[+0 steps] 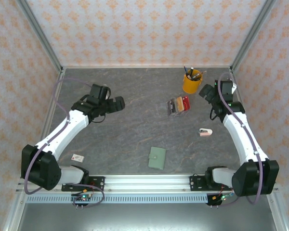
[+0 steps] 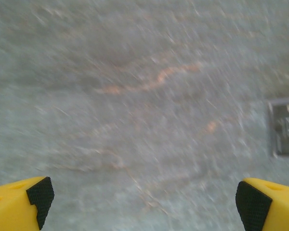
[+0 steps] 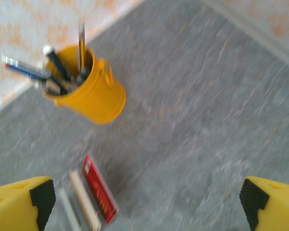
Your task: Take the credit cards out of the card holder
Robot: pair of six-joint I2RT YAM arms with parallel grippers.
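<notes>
Overhead plus wrist close-ups, same table [image 1: 135, 137]

On table [image 1: 135, 139]: card holder [image 1: 157, 158] lies flat near front edge, right of centre. Front left, beside left arm base: small card [image 1: 77, 157]. Right of centre: rack [image 1: 178, 105], with pen cup [image 1: 192, 82] just behind it. Before rack, further right: small object [image 1: 205, 131]. Over bare table, left-centre: left gripper [image 1: 118, 104]. Beside pen cup: right gripper [image 1: 205, 91].

left fingers [image 2: 38, 196] spread wide apart, right fingers [image 3: 41, 198] equally wide
</notes>
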